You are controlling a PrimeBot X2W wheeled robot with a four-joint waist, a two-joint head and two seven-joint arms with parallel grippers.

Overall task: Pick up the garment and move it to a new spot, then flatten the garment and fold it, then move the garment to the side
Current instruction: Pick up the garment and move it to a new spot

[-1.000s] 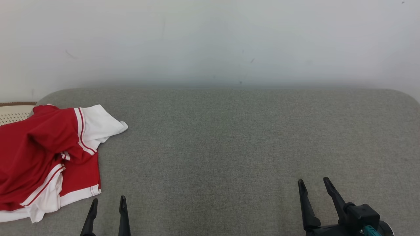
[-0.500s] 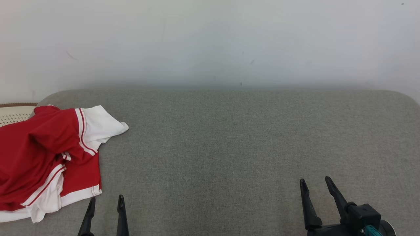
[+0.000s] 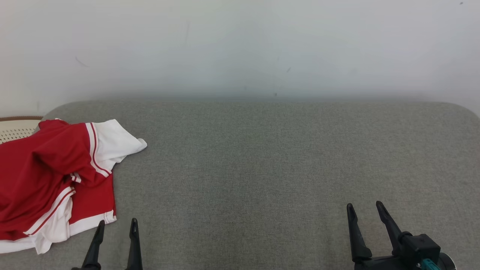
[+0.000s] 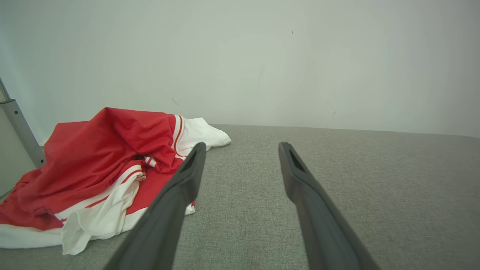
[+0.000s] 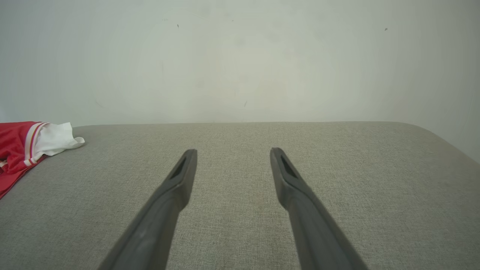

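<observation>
The garment point(image 3: 48, 176) is a red shirt with white sleeves and striped trim, crumpled in a heap at the left end of the grey cushion point(image 3: 262, 161). In the left wrist view the garment point(image 4: 97, 165) lies just left of my open left gripper point(image 4: 242, 147), apart from it. From the head view, my left gripper point(image 3: 117, 224) stands open at the bottom, just right of the garment's lower hem. My right gripper point(image 3: 365, 208) is open at the lower right, far from the cloth. In the right wrist view my right gripper point(image 5: 232, 152) is open over bare cushion, the garment point(image 5: 22, 144) at the far left edge.
A pale wall point(image 3: 240, 48) rises behind the cushion. A cream woven basket point(image 3: 15, 127) peeks out behind the garment at the far left. A grey metal post point(image 4: 18, 127) stands left of the garment. The cushion's right end curves off at its corner point(image 3: 465, 112).
My left gripper has slid a little to the left, toward the garment's hem. My right gripper has shifted slightly right. The garment lies as before.
</observation>
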